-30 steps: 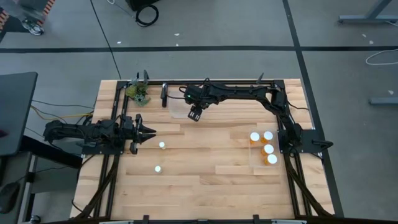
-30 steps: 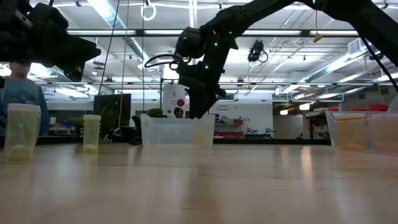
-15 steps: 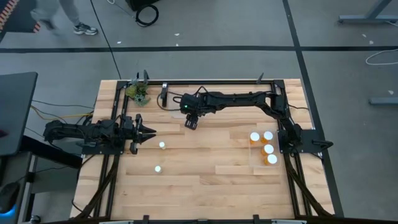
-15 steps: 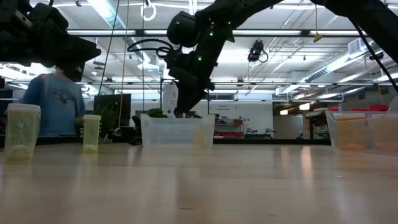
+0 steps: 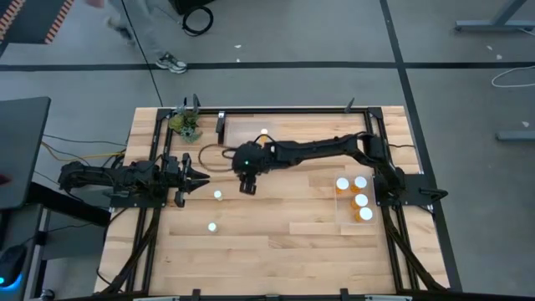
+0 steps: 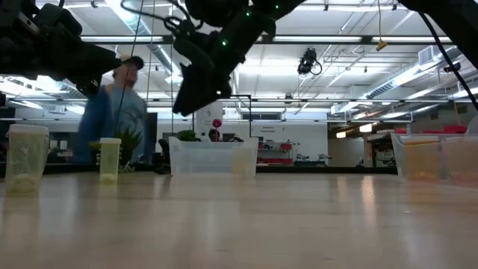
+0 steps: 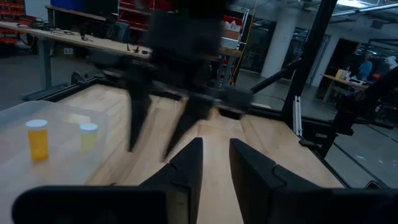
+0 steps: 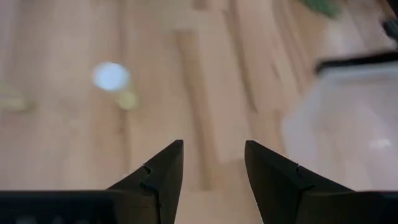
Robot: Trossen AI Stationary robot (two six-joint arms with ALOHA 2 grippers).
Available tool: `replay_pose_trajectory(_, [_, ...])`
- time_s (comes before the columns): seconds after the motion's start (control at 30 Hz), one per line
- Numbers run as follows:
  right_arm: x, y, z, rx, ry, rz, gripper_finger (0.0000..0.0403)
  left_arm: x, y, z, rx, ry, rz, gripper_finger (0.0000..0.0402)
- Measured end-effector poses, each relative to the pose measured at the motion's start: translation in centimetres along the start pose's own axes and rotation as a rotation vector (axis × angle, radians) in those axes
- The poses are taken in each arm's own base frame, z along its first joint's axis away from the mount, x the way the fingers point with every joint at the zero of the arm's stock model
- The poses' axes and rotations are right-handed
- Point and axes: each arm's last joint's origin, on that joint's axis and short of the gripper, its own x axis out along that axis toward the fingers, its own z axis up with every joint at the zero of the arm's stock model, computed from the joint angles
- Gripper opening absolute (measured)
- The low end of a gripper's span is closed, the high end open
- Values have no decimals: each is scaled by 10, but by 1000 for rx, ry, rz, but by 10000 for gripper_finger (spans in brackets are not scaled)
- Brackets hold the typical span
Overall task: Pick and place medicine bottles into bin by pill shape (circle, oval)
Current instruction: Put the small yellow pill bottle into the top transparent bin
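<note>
Two white-capped pill bottles (image 5: pixel 217 195) (image 5: pixel 212 226) stand upright on the table's left part. They also show in the low view (image 6: pixel 26 161) (image 6: pixel 110 159). My right gripper (image 5: pixel 245 186) is open and empty, above the table a little right of the nearer-to-it bottle, which shows in the right wrist view (image 8: pixel 112 78). Its fingers point down (image 6: pixel 194 82). My left gripper (image 5: pixel 197 178) is open and empty at the table's left, left of the same bottle. A clear bin (image 5: pixel 349 224) at the right holds several bottles. A clear bin (image 5: pixel 234 125) at the far edge holds a white-capped bottle (image 5: pixel 263 132).
A small green plant (image 5: pixel 185 124) sits at the far left corner. Black frame rails run along the table's left, right and far edges. Bare wood lies in the middle and near the front edge. A person (image 6: pixel 116 112) walks behind the table.
My right gripper has gone from above the far bin toward the table's left and near edges, closer to the two standing bottles, staying open. The white cap in the far bin, covered by the arm before, now shows. The person behind the table has walked along.
</note>
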Motion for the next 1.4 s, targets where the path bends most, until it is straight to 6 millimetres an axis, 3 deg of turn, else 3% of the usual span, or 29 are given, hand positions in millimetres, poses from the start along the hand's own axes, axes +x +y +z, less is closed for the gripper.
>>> replay_pose_trajectory(0.4, [-11, 63, 16, -96, -233, 106, 178, 0, 0, 0, 0, 0, 0, 84])
replay_pose_trajectory(0.6, [5, 83, 14, -101, -306, 137, 177, 0, 0, 0, 0, 0, 0, 85])
replay_pose_trajectory(1.03, [28, 95, 11, -87, -397, 121, 177, 1, 0, -1, 2, 11, 2, 84])
replay_pose_trajectory(1.4, [52, 91, -3, -112, -342, 71, 177, 1, 0, -2, 3, 17, 3, 91])
